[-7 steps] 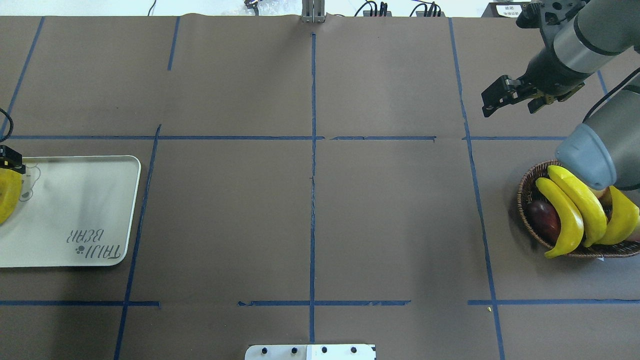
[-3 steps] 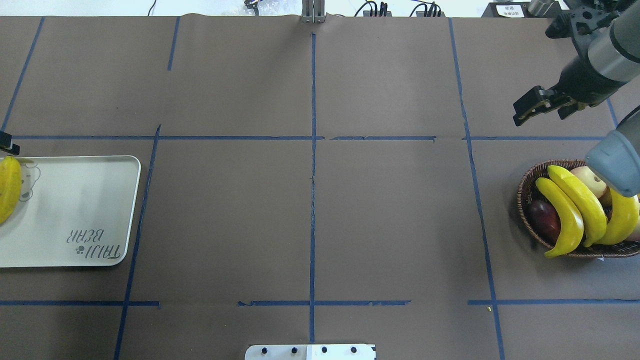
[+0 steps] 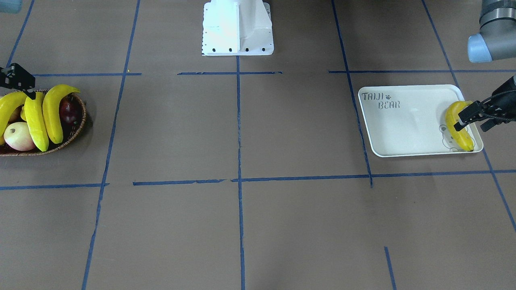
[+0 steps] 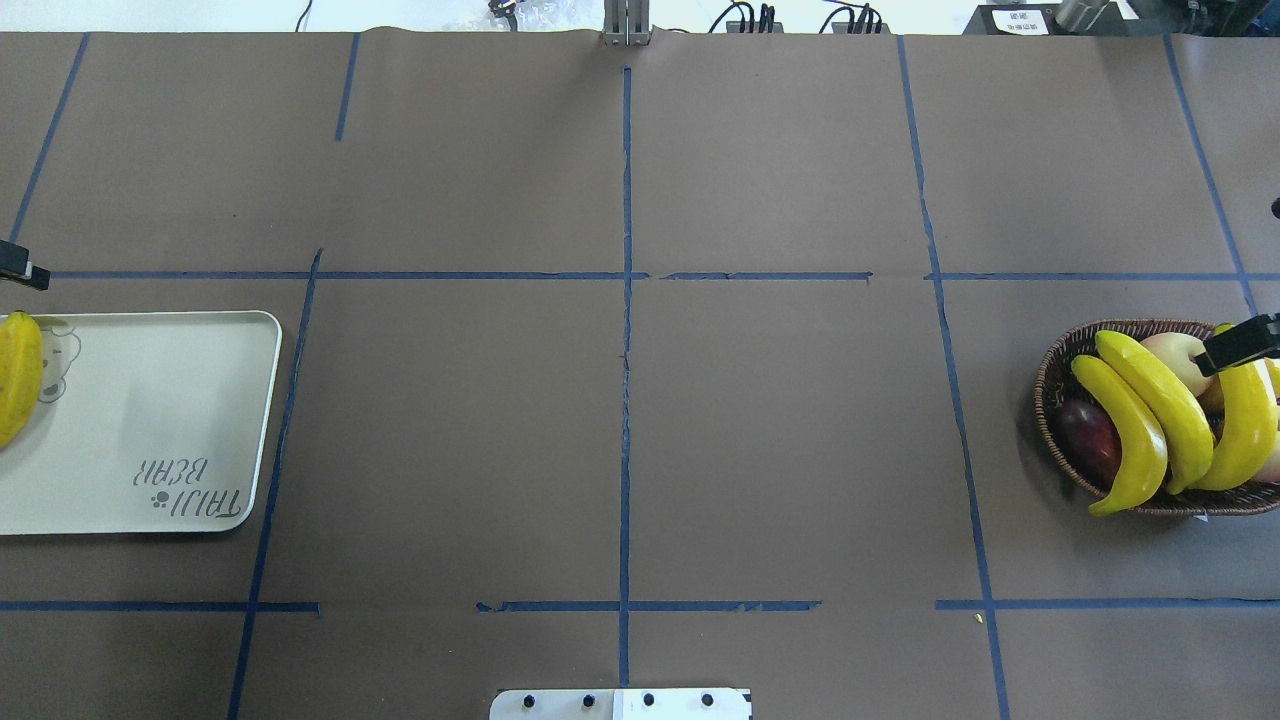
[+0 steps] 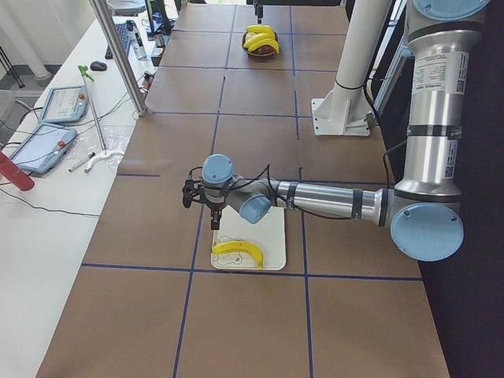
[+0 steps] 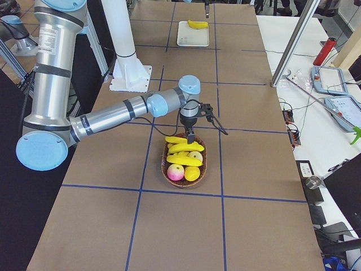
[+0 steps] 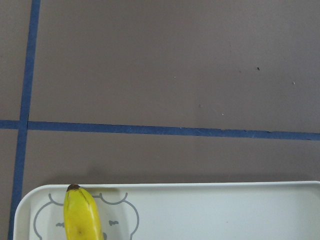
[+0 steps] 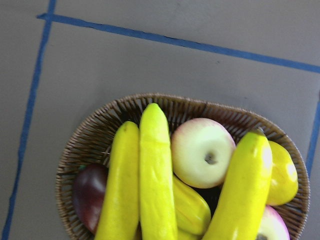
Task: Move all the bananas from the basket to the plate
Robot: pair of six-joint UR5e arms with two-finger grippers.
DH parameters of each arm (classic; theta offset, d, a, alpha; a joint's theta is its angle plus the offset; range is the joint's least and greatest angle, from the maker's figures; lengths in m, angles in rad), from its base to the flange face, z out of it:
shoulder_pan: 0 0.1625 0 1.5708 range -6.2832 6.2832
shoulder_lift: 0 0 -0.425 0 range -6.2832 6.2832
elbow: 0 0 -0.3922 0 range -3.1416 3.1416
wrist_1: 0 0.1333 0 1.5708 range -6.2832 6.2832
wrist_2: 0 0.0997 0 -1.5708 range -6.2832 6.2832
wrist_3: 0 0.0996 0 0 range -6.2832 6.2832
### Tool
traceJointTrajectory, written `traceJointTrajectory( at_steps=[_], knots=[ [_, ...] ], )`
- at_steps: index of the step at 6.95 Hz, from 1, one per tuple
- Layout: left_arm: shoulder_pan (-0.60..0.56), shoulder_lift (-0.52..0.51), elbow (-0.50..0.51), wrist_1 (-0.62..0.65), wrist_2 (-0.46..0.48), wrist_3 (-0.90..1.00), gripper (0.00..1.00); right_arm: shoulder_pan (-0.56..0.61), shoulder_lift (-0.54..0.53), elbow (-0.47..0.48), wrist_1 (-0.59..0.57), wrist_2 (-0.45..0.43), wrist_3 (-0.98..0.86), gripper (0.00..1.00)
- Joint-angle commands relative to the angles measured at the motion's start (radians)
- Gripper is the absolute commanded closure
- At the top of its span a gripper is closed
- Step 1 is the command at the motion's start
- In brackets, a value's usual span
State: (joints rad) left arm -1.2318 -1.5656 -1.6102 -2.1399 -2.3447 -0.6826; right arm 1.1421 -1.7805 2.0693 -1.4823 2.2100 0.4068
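Over the basket (image 4: 1050, 372), the right end effector (image 4: 1238, 343) has arrived, spread: the next banana (image 4: 1245, 430) pick can start.

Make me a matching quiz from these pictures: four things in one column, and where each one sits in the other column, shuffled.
Things
1. lone banana
2. pale apple
3. dark red fruit
4. TAIJI BEAR lettering

Places
A. low against the basket rim, outside the bananas
B. at the tray end away from the lone banana
C. over the bear outline on the tray
D. in the basket, between two of those bananas

Pairs: 1-C, 2-D, 3-A, 4-B
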Motion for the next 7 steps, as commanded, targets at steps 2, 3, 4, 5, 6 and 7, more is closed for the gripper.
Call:
traceJointTrajectory(
  at_steps=[2,3,4,5,6,7],
  knots=[
    [0.0,-0.002,-0.007,0.0,-0.001,-0.006,0.0,0.024,-0.169,-0.09,0.342,-0.022,0.276,0.0],
    [0.0,-0.004,-0.007,0.0,-0.001,-0.006,0.0,0.022,-0.172,-0.18,0.529,-0.05,0.405,0.01],
    [0.0,-0.004,-0.007,0.0,-0.001,-0.006,0.0,0.022,-0.171,-0.263,0.657,-0.052,0.444,0.01],
    [0.0,-0.002,-0.007,0.0,-0.001,-0.006,0.0,0.019,-0.169,-0.268,0.663,-0.052,0.457,0.02],
    [0.002,-0.004,-0.007,0.0,-0.001,-0.006,0.0,0.005,-0.166,-0.262,0.662,-0.052,0.464,0.02],
    [0.002,-0.004,-0.007,0.0,-0.001,-0.006,0.0,-0.036,-0.162,-0.246,0.662,-0.055,0.507,0.03]
  ],
)
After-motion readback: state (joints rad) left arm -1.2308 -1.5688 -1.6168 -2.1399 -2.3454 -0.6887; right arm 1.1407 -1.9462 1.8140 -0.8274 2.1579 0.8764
